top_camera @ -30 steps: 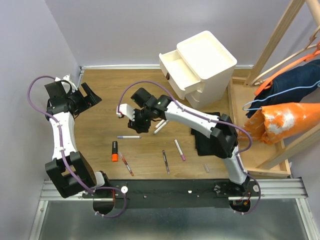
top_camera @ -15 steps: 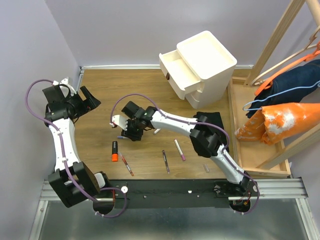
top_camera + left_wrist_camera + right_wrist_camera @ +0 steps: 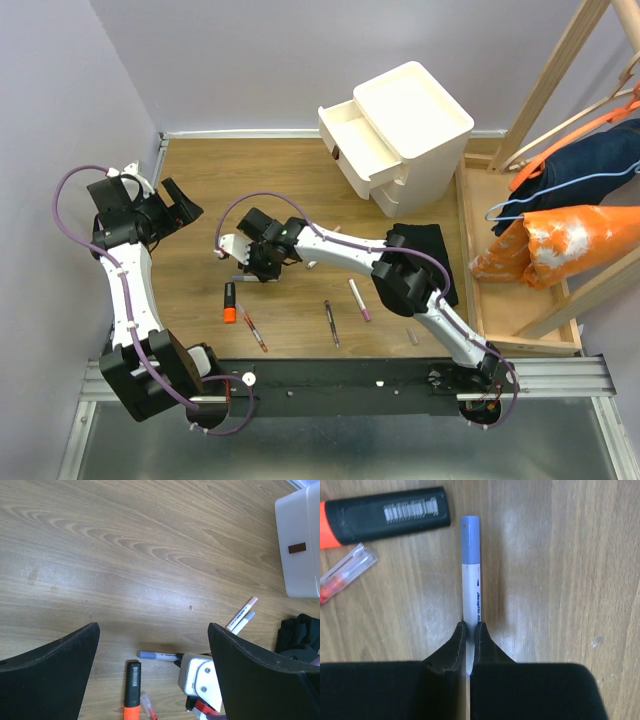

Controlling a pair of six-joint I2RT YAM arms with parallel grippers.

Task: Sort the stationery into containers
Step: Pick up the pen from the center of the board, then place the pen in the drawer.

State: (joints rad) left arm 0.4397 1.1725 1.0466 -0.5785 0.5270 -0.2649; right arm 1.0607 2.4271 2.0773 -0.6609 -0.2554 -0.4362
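Observation:
My right gripper (image 3: 471, 627) is low on the table and shut on the white barrel of a blue-capped marker (image 3: 470, 575), which lies flat on the wood. From above, the gripper (image 3: 248, 272) is left of centre. The marker also shows in the left wrist view (image 3: 157, 655). An orange highlighter with a black cap (image 3: 229, 303) and a clear red pen (image 3: 252, 327) lie just beside it. My left gripper (image 3: 152, 627) is open and empty, raised at the far left (image 3: 160, 205). The white cabinet (image 3: 410, 120) stands at the back with its top drawer (image 3: 345, 130) pulled open.
A dark pen (image 3: 330, 323), a pink-capped white pen (image 3: 359, 299) and a tiny eraser (image 3: 412, 336) lie near the front. Two more pens (image 3: 241, 617) lie behind the right arm. A black cloth (image 3: 440, 240) lies at right, by the wooden clothes rack (image 3: 560, 150).
My right gripper moved left and down onto the blue-capped marker and closed on it. My left arm shifted slightly toward the front.

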